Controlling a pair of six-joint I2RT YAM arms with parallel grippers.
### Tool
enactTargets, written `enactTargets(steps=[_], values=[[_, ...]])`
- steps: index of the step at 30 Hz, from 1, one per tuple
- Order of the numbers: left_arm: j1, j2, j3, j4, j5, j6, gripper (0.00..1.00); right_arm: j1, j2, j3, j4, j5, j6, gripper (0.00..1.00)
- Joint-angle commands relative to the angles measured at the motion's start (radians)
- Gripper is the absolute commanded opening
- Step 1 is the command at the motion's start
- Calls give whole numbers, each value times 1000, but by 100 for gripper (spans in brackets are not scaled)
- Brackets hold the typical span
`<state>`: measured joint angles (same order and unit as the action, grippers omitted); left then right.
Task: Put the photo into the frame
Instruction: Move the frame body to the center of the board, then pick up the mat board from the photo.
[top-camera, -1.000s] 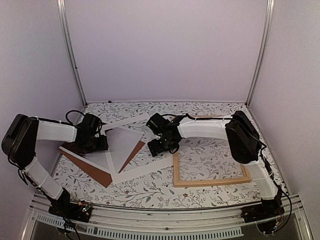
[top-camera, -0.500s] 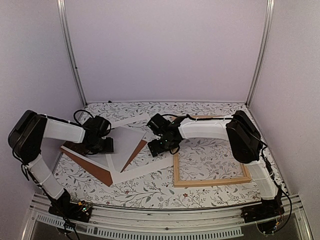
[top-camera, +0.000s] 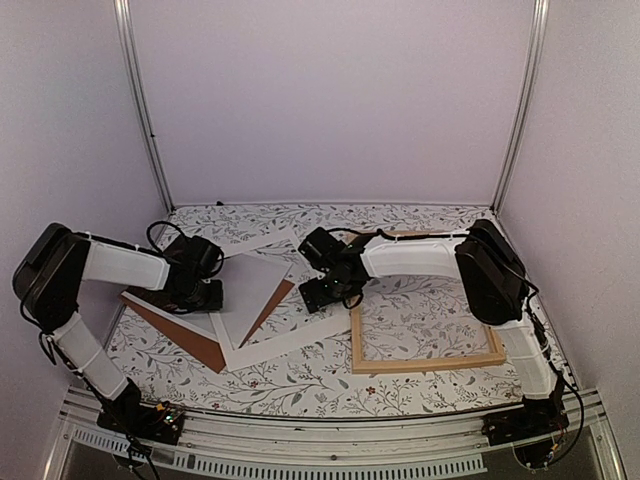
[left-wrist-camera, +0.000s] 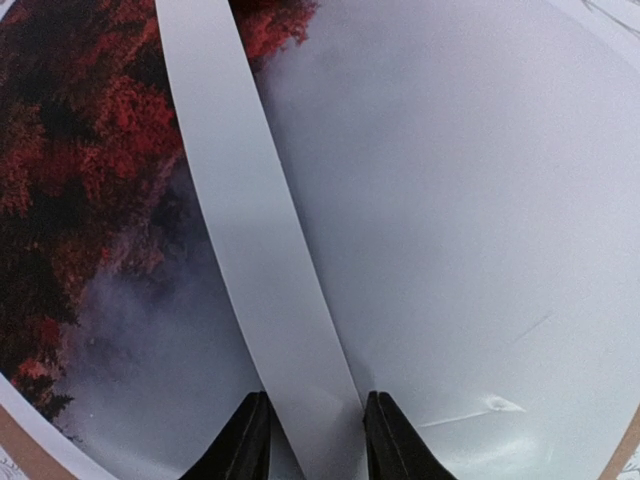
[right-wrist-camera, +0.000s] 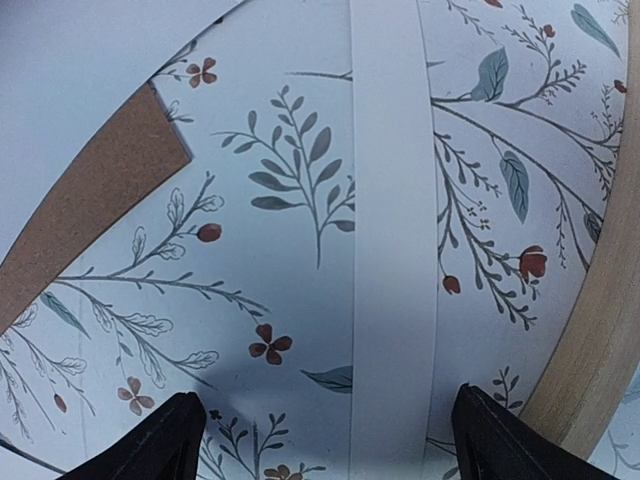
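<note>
Left wrist: red-to-grey photo (left-wrist-camera: 450, 200); left jaws astride mat (left-wrist-camera: 250, 220), grip unclear; right jaws wide.

I'm working in a lab test booth: plain pale lilac wall panels (top-camera: 330, 100) rise beyond my left pincer (top-camera: 208, 295) and right pincer (top-camera: 320, 297), silver aluminium corner posts (top-camera: 140, 100) flank them, a white floral-printed tabletop (top-camera: 300, 375) lies beneath.
</note>
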<state>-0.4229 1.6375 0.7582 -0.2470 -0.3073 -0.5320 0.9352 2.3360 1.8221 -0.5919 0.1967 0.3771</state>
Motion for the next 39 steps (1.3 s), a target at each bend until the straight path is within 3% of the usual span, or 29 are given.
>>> enactTargets(steps=[1, 29, 39], values=[[-2, -16, -25, -55, -23, 15, 35, -42, -42, -38, -65, 44, 23, 90], [1, -65, 31, 14, 47, 100, 24, -47, -65, -109, 24, -121, 29, 89], [70, -144, -38, 142, 253, 84, 9, -47, -48, -119, 23, -120, 36, 89]])
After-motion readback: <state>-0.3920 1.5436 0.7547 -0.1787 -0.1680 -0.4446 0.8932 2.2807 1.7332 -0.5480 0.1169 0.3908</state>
